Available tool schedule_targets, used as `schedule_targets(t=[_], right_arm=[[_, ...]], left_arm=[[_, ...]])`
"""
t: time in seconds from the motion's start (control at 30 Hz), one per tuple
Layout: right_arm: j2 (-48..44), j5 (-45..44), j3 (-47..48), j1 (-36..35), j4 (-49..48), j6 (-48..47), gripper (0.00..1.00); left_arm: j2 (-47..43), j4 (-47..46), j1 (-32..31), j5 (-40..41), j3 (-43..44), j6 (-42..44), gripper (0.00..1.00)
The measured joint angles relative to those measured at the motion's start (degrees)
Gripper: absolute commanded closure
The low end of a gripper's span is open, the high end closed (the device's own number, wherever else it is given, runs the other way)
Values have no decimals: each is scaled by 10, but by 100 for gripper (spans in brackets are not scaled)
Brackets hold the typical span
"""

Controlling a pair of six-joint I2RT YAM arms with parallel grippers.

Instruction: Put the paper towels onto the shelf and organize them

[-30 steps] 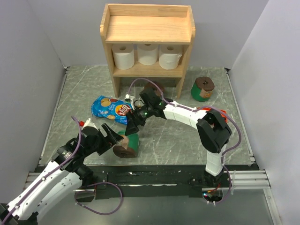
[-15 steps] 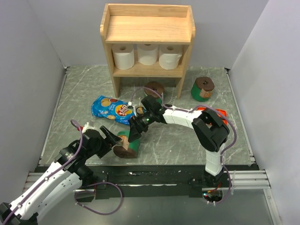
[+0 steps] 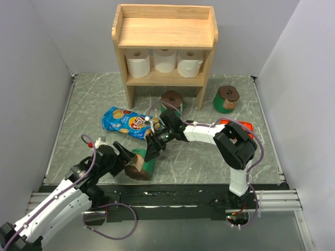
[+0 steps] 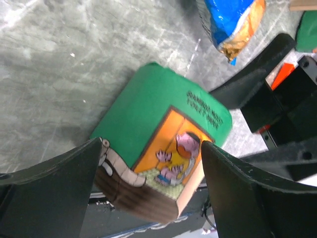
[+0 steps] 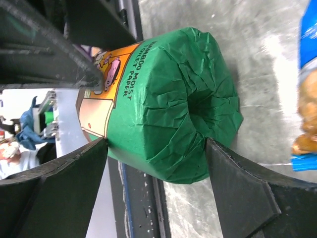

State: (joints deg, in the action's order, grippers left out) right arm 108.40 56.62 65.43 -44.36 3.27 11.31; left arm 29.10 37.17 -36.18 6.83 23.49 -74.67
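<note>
Lying on its side just near-side of chip bag (image 3: 125,121): green roll (image 3: 140,163). Long axis runs arm to arm, brown end twd left fingers (image 4: 49,188), green end twd right fingers (image 5: 54,198), which are on chip-bag side. Both prs spread, straddling roll; contact unclear. Neither arm nearer.

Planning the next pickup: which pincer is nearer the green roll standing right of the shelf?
Right. The right pincer sits front-left of the green roll; the left pincer is even farther left.
</note>
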Motion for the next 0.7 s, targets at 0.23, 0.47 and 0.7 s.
schedule_targets(t=[0.23, 0.47, 0.7], right_arm=[[-25, 28, -30, 0, -41, 24, 21], [-70, 28, -52, 0, -52, 46, 23], [-143, 4, -70, 0, -29, 57, 23]], left_arm=[[18, -7, 0, 23, 0, 1, 14], [26, -35, 0, 32, -9, 1, 16], [62, -105, 0, 36, -14, 16, 15]])
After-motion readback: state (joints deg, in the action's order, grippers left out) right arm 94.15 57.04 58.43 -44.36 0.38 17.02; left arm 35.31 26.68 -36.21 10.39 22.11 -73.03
